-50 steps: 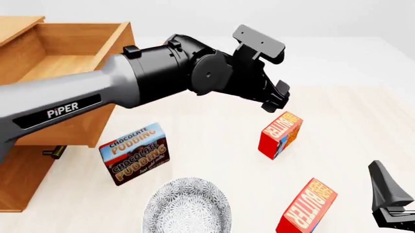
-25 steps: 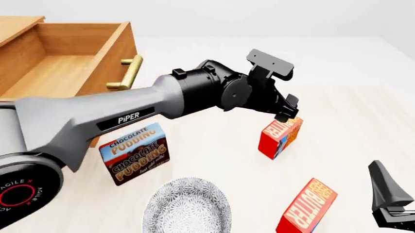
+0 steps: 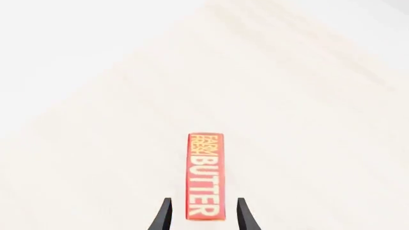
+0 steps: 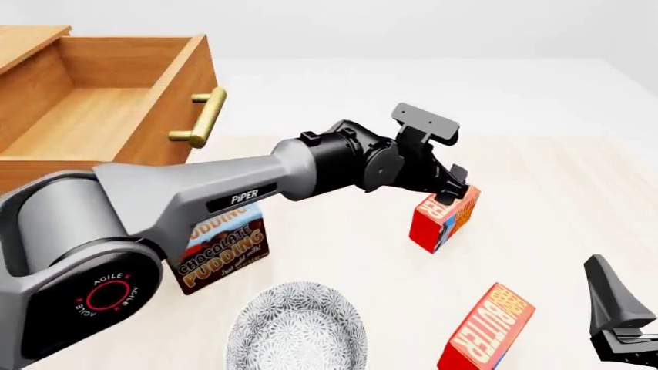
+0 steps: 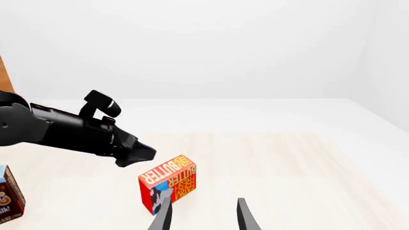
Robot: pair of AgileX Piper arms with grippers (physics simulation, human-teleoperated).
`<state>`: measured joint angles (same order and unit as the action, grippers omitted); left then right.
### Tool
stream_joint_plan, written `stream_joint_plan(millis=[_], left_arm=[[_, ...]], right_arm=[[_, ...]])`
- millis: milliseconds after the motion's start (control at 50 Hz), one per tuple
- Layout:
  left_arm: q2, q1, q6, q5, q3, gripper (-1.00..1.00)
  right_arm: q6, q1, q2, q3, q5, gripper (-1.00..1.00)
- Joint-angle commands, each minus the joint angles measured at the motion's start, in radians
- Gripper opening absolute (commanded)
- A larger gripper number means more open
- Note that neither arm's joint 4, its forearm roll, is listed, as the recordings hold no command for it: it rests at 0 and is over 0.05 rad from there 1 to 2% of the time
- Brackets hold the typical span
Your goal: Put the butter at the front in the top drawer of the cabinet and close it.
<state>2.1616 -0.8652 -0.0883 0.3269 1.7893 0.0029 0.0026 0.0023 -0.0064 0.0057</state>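
Left end effector (image 4: pixel 455 187): fingers apart, tips lowered over the top of a standing butter box; in the left wrist view the two dark fingertips (image 3: pixel 164 218) sit on either side of the box's near end, not visibly pressing on it.
Box under left end effector (image 4: pixel 444 216): red butter box with orange lettered face, upright on the table, the farther of the two butter boxes in the front view; its narrow top face reads "BUTTER" in the left wrist view (image 3: pixel 205 176).
Left arm (image 4: pixel 206 202): grey and black, marked "PIPER", reaching from the lower left across the middle of the front view.
Right end effector (image 4: pixel 620 324): low at the right edge of the front view, well apart from the left one; in the right wrist view its fingers (image 5: pixel 164 216) stand apart with nothing between them.
Front butter (image 4: pixel 486 327): the nearer box, tilted on the table, just beside the right end effector and not touched by it.
Chocolate pudding box (image 4: pixel 218 250): on the table, partly hidden behind the left arm.
Plate (image 4: pixel 296 325): patterned grey, nearest the camera, between the pudding box and the front butter.
Top drawer (image 4: pixel 98 123): pulled open, inside bare wood, brass bar handle (image 4: pixel 203 117) facing the table.
Cabinet (image 4: pixel 31 281): light-brown wood, at the left edge below the drawer.
Table (image 4: pixel 340 254): pale wood grain.
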Motion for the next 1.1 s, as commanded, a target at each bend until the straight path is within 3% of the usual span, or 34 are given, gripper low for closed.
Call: stream_joint_plan(millis=[20, 1100], left_arm=[[0.035, 0.004, -0.012, -0.028, 0.0, 1.0], [0.183, -0.006, -0.084, -0.11, 0.031, 1.0]], right_arm=[[-0.001, 0.001, 0.0, 0.0, -0.001, 1.0], [0.0, 0.002, 0.001, 0.001, -0.002, 1.0]])
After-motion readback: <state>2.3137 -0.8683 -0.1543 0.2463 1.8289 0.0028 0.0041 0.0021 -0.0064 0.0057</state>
